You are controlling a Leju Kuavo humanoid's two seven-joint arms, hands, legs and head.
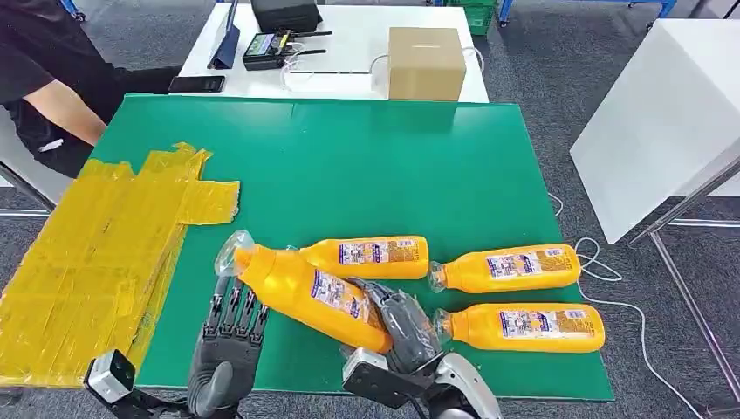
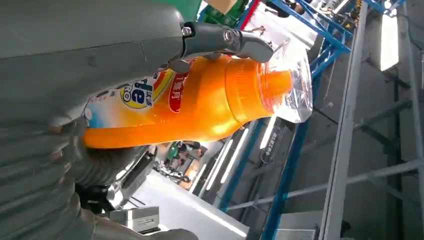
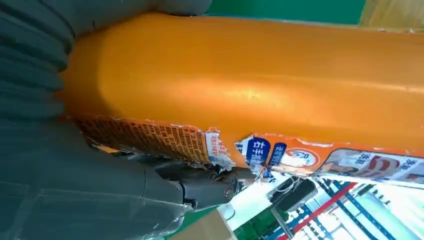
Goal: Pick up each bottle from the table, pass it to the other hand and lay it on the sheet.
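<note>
While both robot hands grip, bottle (image 1: pixel 305 292) aloft

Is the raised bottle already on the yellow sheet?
No. The raised bottle is off the table, gripped by the right hand; the yellow sheet lies apart.

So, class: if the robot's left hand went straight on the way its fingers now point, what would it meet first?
The left hand points away from the robot, fingers up under the raised bottle near its neck. It seems to touch that bottle already; beyond lies green mat, though depth is unclear.
</note>
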